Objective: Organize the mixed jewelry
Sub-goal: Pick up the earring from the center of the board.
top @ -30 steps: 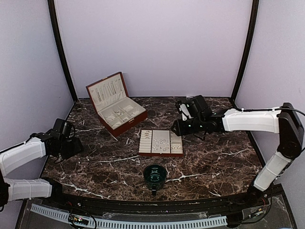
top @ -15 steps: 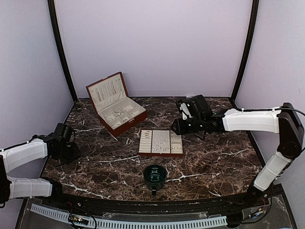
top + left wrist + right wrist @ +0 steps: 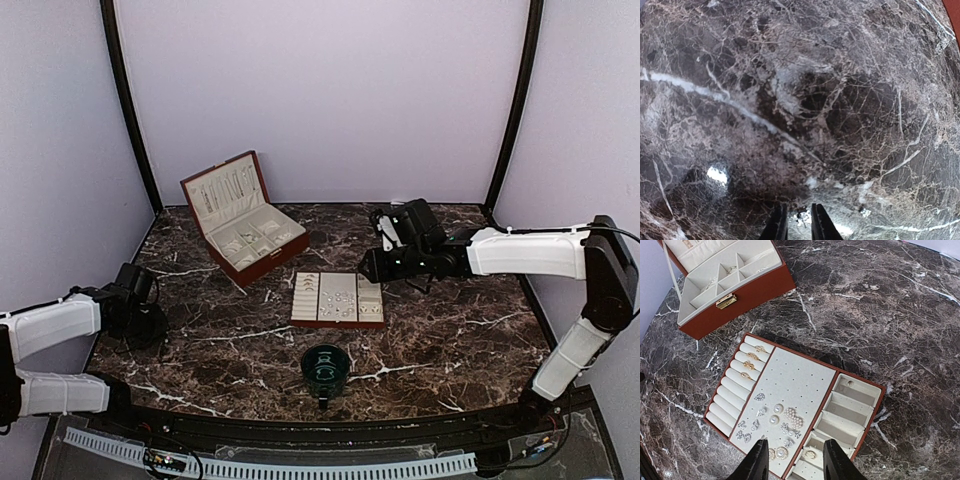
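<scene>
The mixed jewelry (image 3: 777, 416) lies in a red-rimmed cream tray (image 3: 800, 372), (image 3: 338, 285) at mid-table: pearl and crystal earrings on the perforated middle panel, gold rings (image 3: 751, 360) on the left rolls, one ring (image 3: 810, 454) in a right compartment. My right gripper (image 3: 796, 465), (image 3: 372, 268) hovers open over the tray's near edge with nothing between its fingers. My left gripper (image 3: 799, 227), (image 3: 152, 325) hangs low over bare marble at the far left. Its jaws are only a narrow gap apart, and I see no piece between them.
An open red jewelry box (image 3: 243, 218), (image 3: 730, 285) with cream compartments stands at the back left. A dark green cup (image 3: 326, 368) sits in front of the tray near the table's front edge. Purple walls enclose the marble table (image 3: 450, 330).
My left arm has moved lower, and its jaws have narrowed. The right arm and the tray have not moved.
</scene>
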`<state>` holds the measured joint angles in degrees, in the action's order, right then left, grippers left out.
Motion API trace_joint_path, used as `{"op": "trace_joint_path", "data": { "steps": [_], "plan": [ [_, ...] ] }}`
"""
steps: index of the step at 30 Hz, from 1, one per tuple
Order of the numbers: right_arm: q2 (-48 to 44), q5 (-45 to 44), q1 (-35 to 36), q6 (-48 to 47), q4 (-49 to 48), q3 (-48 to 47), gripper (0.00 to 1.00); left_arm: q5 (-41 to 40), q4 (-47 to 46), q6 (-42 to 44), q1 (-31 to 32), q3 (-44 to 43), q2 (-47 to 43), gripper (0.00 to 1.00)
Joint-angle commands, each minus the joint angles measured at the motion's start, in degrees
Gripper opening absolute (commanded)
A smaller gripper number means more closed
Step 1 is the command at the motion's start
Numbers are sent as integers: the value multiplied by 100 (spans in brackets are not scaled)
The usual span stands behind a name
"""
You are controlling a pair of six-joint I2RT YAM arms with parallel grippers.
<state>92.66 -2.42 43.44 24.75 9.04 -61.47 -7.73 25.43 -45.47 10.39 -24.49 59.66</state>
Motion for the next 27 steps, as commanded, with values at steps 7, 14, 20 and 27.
{"op": "trace_joint_path", "data": {
  "steps": [7,14,20,27],
  "plan": [
    [-11,-56,-29,31,-113,-43,38,78,-21,-72,-29,168,19,12],
    [6,-57,-29,26,-126,-70,38,144,-46,-82,-29,198,54,10],
    [-3,-64,-29,15,-124,-62,38,192,-62,-112,-29,233,16,4],
    [-66,-83,-29,14,-117,-56,38,260,-39,-102,-29,233,-65,0]
  ]
}}
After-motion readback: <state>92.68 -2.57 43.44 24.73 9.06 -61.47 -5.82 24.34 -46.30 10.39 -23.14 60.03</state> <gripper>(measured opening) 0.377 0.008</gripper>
